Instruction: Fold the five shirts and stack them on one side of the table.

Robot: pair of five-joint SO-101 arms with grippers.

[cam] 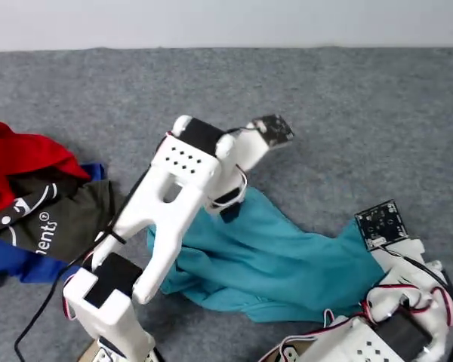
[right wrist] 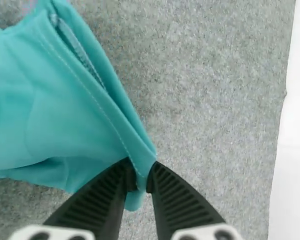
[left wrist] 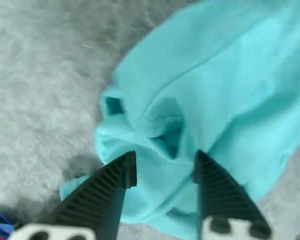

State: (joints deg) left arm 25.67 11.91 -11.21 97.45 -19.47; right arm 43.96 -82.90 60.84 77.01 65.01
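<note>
In the high view, a teal shirt (cam: 264, 264) was seen lying crumpled around the middle of the grey table (cam: 362, 113), towards its near edge. A red shirt (cam: 23, 158), a dark olive shirt (cam: 60, 215) and a blue shirt (cam: 15, 260) were heaped together at the left edge. The left arm (cam: 174, 204) was stretched over the teal shirt's far left part, and the right arm (cam: 392, 317) was placed at the near right corner. In the left wrist view, the left gripper (left wrist: 165, 167) was held wide apart just above a bunched fold of the teal shirt, with nothing gripped. In the right wrist view, the right gripper (right wrist: 142, 175) was pinched closed on the stitched edge of the teal shirt, with bare table beside it.
</note>
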